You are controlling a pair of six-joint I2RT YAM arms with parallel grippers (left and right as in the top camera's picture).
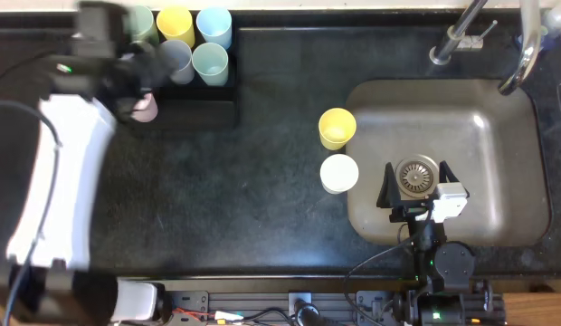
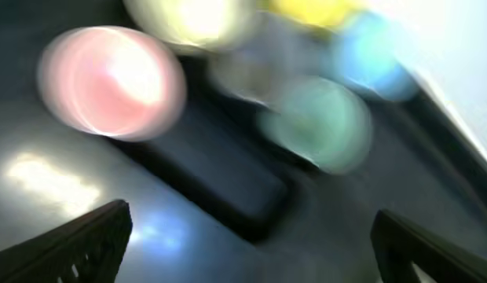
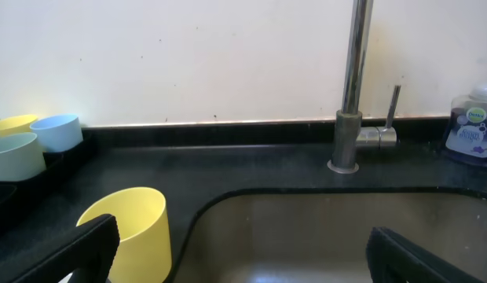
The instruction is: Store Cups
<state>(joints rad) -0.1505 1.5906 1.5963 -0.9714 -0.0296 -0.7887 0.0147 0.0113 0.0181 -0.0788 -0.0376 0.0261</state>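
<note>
Overhead, tray point(image 1: 204, 95): black, at eleven o'clock on the worktop point(image 1: 262, 208), with cups packed mouth-up along its far side. I'd say it's there to keep them upright and together.
Overhead, left arm point(image 1: 63, 172): reaching to ten o'clock, its head hanging over the tray's left end, right by the pink cup point(image 1: 146, 108).
Overhead, yellow cup point(image 1: 337, 127): loose at the centre of the counter, just beside the left rim of the sink point(image 1: 498, 226). The white cup point(image 1: 339, 173) sits at its six o'clock, just beside it. By my reckoning those two are not yet stored.
Overhead, right gripper point(image 1: 416, 184): parked over the sink bowl at four o'clock, by the drain, jaws spread and carrying nothing. It's likely kept clear of the other arm's lane.
Left wrist, left gripper point(image 2: 259, 251): jaws spread wide and empty above the tray. The pink cup is at the tray's end, though I cannot tell if it is in a slot or just beside one. The green cup point(image 2: 318, 122) and blue cup point(image 2: 373, 55) stand beyond.
Right wrist, yellow cup: upright and close in front of the spread fingers, a handy next pick, I'd judge.
Right wrist, faucet point(image 3: 353, 94): rises behind the sink, with a soap bottle point(image 3: 471, 130) off to its side.
Surface and room: dark speckled stone, a steel bowl, and a pale wall behind.
</note>
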